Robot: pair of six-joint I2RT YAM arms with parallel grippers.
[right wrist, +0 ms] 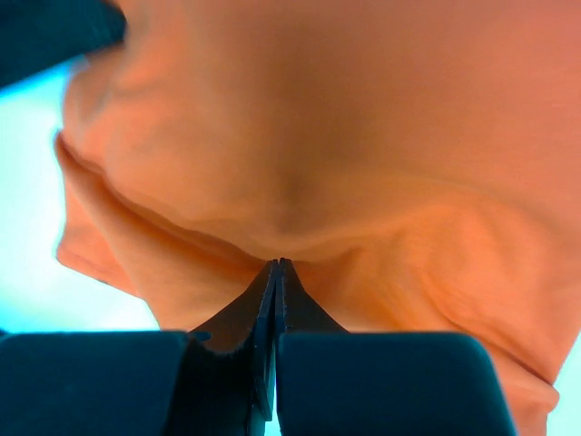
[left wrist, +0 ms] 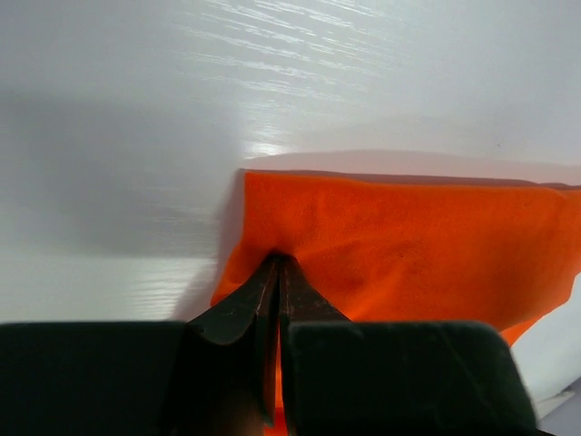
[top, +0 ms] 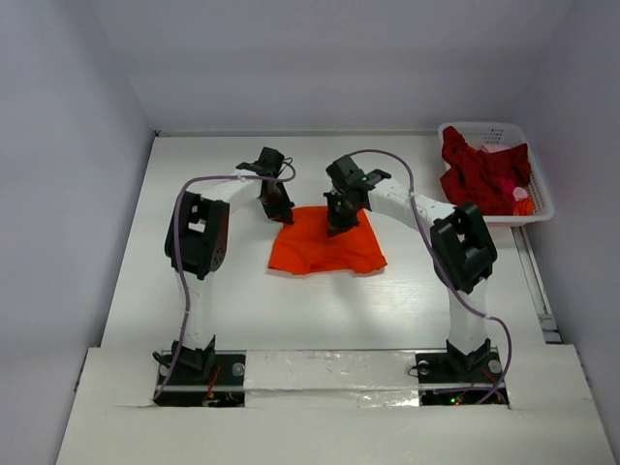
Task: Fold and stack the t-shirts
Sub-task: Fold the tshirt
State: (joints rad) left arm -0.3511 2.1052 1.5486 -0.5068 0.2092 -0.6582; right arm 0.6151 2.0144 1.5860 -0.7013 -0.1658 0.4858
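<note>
Orange cloth fills the middle of the white table (top: pixel 242 310): the orange t-shirt (top: pixel 329 250) lies spread there as a rough rectangle, well apart from the white lattice basket (top: pixel 484 126) at the far right corner. The dark red t-shirts (top: pixel 480 174) are heaped in that basket and spill over its near rim. Both arms reach over the orange shirt. The left gripper (top: pixel 281 213) sits at the shirt's far left corner, and its wrist view shows the two fingers pressed together with a pinch of orange fabric between their tips. The cloth is drawn into a small peak where they bite, while the rest runs flat to the right across the table. The right gripper (top: pixel 339 225) is over the middle of the shirt, just to the right of the left one. Its wrist view shows its fingers likewise clamped together on orange fabric, with soft folds bunching around the tips and the shirt filling nearly the whole view beyond them. From above, the body of the shirt extends from both grippers toward the arm bases, and its near hem lies slightly wavy on the table.
</note>
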